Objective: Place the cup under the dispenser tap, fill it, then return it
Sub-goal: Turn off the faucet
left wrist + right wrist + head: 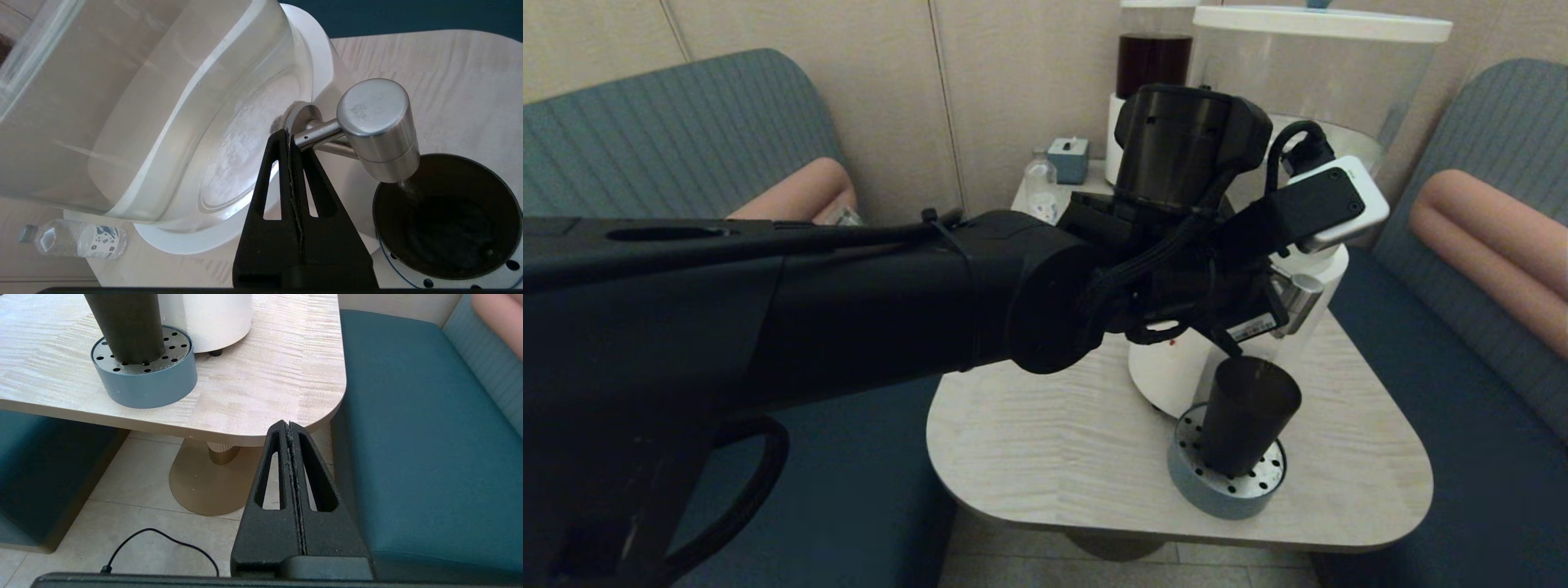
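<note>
The dark tapered cup (1248,416) stands upright on a round blue-grey drip tray (1217,494), directly below the brushed-metal dispenser tap (1298,298). In the left wrist view the tap (378,122) hangs over the cup's open mouth (449,220), and a thin glint of water shows at the spout. My left gripper (289,132) is shut with nothing in it, its tips touching the tap's thin stem close to the white base. My right gripper (289,424) is shut and empty, low off the table's front right corner, and its view has the cup only at the top left edge.
The big clear-tank dispenser (1307,98) fills the table's back right. A slimmer dark-liquid dispenser (1152,61), a small clear bottle (1040,175) and a blue box (1068,159) stand behind. Teal benches (1462,425) flank the light wood table (1054,441). My left arm (849,310) crosses the table.
</note>
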Robot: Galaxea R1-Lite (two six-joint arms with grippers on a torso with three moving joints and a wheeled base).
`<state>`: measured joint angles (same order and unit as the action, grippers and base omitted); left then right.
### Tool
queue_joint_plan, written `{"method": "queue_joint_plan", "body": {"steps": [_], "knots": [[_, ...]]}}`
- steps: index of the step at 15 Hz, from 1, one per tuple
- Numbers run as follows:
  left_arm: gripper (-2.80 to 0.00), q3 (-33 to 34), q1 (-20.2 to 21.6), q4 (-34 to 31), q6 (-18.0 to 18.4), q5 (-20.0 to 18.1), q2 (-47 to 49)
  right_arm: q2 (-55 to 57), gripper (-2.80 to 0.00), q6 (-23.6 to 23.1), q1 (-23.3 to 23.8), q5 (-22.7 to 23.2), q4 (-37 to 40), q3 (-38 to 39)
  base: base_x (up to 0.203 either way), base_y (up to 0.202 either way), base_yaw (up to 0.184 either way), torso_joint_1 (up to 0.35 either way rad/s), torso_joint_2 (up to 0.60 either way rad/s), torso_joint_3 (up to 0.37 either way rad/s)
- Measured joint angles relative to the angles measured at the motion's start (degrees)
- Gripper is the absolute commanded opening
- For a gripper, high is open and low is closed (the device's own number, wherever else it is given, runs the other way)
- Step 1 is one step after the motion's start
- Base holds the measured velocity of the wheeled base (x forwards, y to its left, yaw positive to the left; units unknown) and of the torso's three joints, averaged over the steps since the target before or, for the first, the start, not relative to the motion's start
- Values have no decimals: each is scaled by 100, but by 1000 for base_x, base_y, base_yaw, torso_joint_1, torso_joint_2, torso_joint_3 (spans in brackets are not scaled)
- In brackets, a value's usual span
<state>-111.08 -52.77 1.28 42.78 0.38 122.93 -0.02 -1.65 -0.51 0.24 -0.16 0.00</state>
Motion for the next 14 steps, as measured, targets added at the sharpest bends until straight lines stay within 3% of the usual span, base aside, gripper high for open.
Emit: {"method": "queue_joint_plan", "body": {"steps": [14], "knots": [[-280, 107, 144, 116, 49, 118, -157, 0, -280, 0, 0, -2, 2, 0, 0, 0, 0, 0, 0, 0]]}}
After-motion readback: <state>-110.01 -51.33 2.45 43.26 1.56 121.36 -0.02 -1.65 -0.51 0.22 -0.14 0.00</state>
